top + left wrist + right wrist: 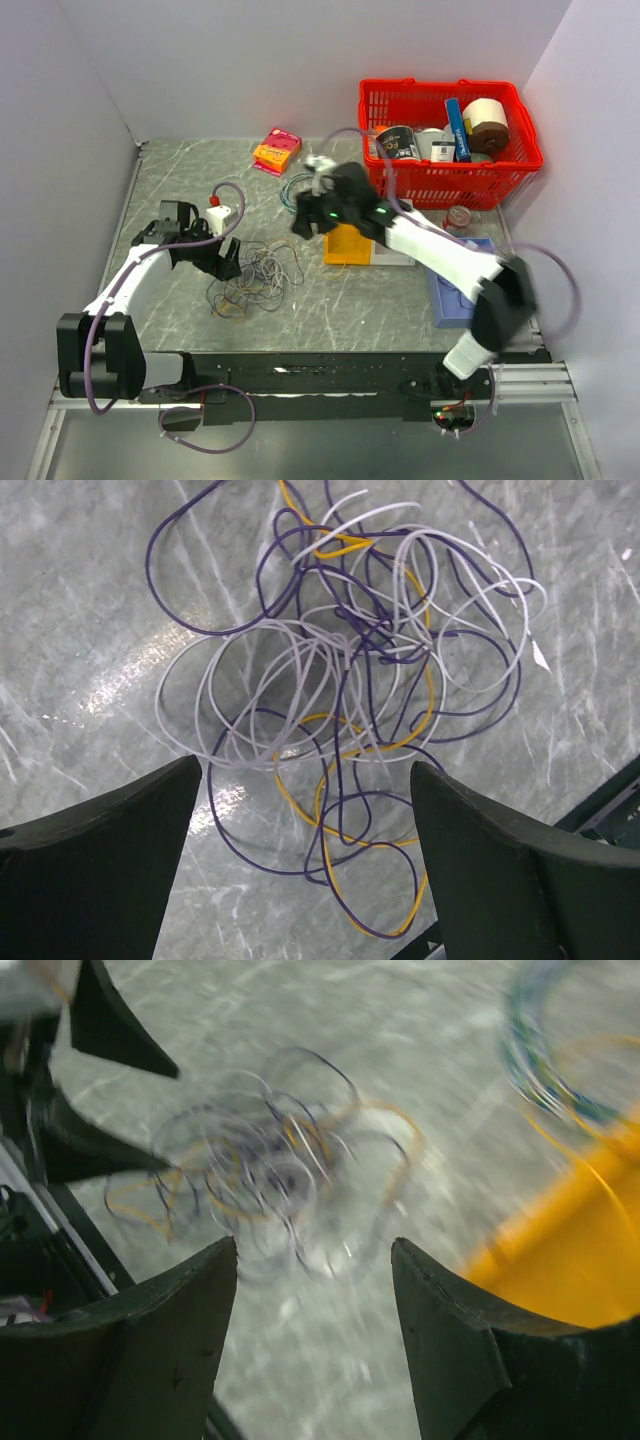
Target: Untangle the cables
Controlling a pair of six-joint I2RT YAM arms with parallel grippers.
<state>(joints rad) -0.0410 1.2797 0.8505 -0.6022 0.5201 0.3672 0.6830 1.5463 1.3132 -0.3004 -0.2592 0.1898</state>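
The cables point(255, 280) lie in a loose tangle of white, dark purple and yellow-orange strands on the grey table. In the left wrist view the cables point(350, 680) spread just ahead of my left gripper point(305, 765), which is open and hovers over their near loops, holding nothing. From above, my left gripper point(228, 262) sits at the tangle's left edge. My right gripper point(303, 222) hangs above and to the right of the bunch. Its view is blurred: the cables point(270, 1160) lie beyond my right gripper point(312, 1242), which is open and empty.
A blue-green wire coil point(297, 188) lies behind the right gripper, beside a yellow open bin. A red basket point(450, 150) of items stands back right, with a blue box point(455, 290) in front of it. An orange-pink box point(277, 150) lies further back.
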